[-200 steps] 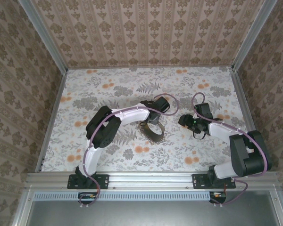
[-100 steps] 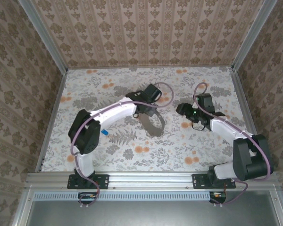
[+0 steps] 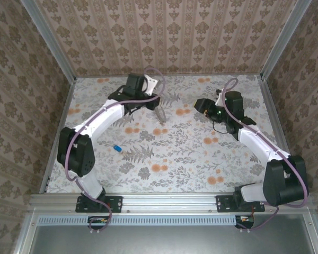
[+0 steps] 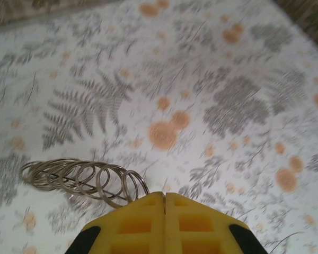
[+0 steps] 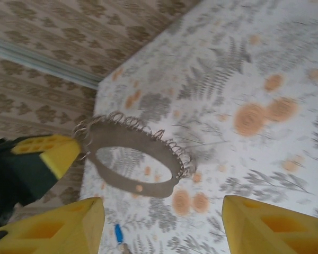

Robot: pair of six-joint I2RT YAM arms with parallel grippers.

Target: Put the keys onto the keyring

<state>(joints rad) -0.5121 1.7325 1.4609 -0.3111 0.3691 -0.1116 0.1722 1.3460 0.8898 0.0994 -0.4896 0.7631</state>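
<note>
The blue-headed key [image 3: 117, 149] lies flat on the floral table [image 3: 201, 159], left of centre in the overhead view, with nothing touching it. The keyring [image 5: 132, 153], a beige strap loop edged with coiled metal rings, hangs above the table in the upper middle of that view, well apart from the key. The left gripper [image 4: 164, 197] has its yellow fingers pressed together, pinching the loop by its rings. The right gripper [image 5: 161, 206] faces the loop from the right, fingers spread and holding nothing. The step in hand looks like presenting the ring; threading has not begun. Next, I judge, the right gripper must close on the loop and take it over from the left.
</note>
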